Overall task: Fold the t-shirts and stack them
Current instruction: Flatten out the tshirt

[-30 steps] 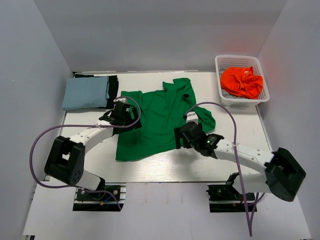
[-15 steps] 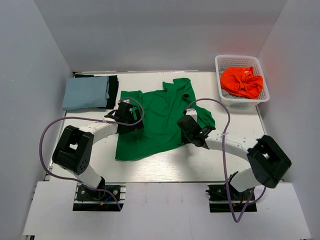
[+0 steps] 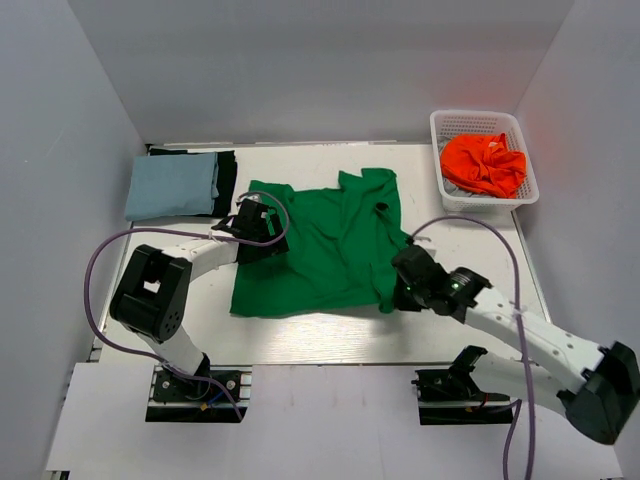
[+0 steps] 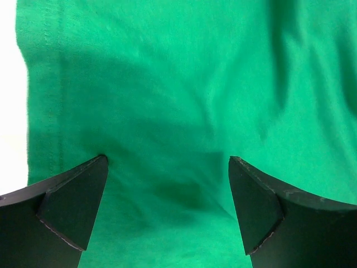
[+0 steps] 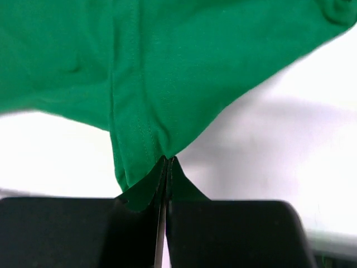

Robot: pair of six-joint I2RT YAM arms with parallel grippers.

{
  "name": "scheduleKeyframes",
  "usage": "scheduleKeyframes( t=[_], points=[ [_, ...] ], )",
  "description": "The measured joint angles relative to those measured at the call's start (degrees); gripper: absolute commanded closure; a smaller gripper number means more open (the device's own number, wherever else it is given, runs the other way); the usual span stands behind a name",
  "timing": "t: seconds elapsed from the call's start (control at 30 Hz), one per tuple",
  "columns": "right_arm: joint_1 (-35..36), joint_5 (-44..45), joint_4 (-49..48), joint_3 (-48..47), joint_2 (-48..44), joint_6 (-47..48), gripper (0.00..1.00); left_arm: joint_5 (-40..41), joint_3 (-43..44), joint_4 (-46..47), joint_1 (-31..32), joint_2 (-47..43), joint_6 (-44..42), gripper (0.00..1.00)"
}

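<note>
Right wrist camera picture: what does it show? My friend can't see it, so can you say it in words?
Two black fingers, pressed shut at the bottom of the picture, pinch a seamed edge of the green t-shirt. The cloth spreads up and out from the pinch, with the white table showing beside it.

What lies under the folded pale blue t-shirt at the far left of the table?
A black t-shirt: only its right and far edges show beside the pale blue t-shirt. Anything further beneath is covered.
</note>
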State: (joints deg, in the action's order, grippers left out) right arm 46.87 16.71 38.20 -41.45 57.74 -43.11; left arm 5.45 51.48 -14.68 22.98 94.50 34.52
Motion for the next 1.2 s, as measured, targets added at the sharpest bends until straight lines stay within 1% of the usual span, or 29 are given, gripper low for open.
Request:
scheduleKeyframes(
  t=[0.03, 0.07, 0.1, 0.17, 0.23, 0.33, 0.43, 0.47, 0.5, 0.6, 0.63, 0.7, 0.73, 0.8, 0.97, 1.07, 1.13, 1.2],
  points=[
    [0.0, -0.7, 3.2, 0.0, -1.8, -1.7, 1.00, 0.1, 0.0, 0.0, 0.0, 0.0, 0.0, 0.00],
    [0.0, -1.5, 5.9, 0.0, -3.4, -3.1, 0.97, 0.1, 0.0, -0.1, 0.0, -0.1, 0.1, 0.00],
    [0.0, -2.3, 8.5, 0.1, -4.9, -4.8, 0.87, 0.1, 0.0, -0.2, 0.0, -0.2, 0.1, 0.00],
    [0.0, -3.7, 13.3, 0.1, -8.0, -8.6, 0.55, 0.2, -0.1, -0.3, 0.0, -0.2, 0.3, 0.00],
    [0.0, -4.9, 18.1, 0.1, -10.2, -10.8, 0.45, 0.4, -0.1, -0.3, 0.0, -0.3, 0.5, 0.00],
    [0.0, -5.8, 21.4, 0.1, -11.2, -12.3, 0.45, 1.3, -0.1, -1.2, 0.0, -0.4, 0.5, 0.00],
    [0.0, -6.0, 23.0, -0.2, -10.4, -11.2, 0.39, 2.1, 0.0, -2.3, 0.0, -0.6, 0.6, 0.00],
    [0.0, -5.9, 23.3, -0.4, -9.7, -10.4, 0.39, 2.3, 0.0, -2.7, 0.0, -0.6, 0.7, 0.00],
    [0.0, -5.6, 23.5, -1.0, -8.9, -9.3, 0.35, 2.5, 0.2, -3.1, 0.0, -0.6, 0.7, 0.00],
    [0.0, -3.7, 21.6, -2.6, -5.5, -6.2, 0.32, 2.7, 0.5, -4.2, 0.0, -0.6, 1.0, 0.00],
    [0.0, -2.7, 20.3, -2.8, -3.6, -5.0, 0.31, 2.7, 0.7, -4.7, 0.0, -0.6, 1.1, 0.00],
    [0.0, -1.2, 16.8, -3.3, 0.4, -2.5, 0.31, 2.9, 1.0, -5.8, 0.0, -0.6, 1.2, 0.00],
    [0.0, -0.5, 14.9, -3.6, 2.8, -1.3, 0.29, 3.0, 1.1, -6.6, 0.0, -0.6, 1.3, 0.00],
    [0.0, 1.1, 11.5, -5.0, 8.6, 0.4, 0.29, 3.5, 1.3, -7.8, 0.0, -0.6, 1.4, 0.00],
    [0.1, 3.7, 4.1, -11.6, 22.8, 3.5, 0.29, 4.3, 1.4, -9.9, 0.0, -1.0, 1.5, 0.00],
    [0.1, 4.3, 0.3, -15.3, 29.4, 4.2, 0.30, 4.5, 1.0, -10.4, 0.0, -1.7, 1.6, 0.00],
    [0.1, 4.3, -2.1, -15.9, 31.8, 4.3, 0.30, 4.6, 0.3, -10.6, 0.0, -2.4, 1.7, 0.00],
    [0.1, 4.1, -3.5, -15.9, 33.8, 4.1, 0.35, 4.6, -0.5, -10.6, 0.0, -2.9, 1.8, 0.00]
  ],
)
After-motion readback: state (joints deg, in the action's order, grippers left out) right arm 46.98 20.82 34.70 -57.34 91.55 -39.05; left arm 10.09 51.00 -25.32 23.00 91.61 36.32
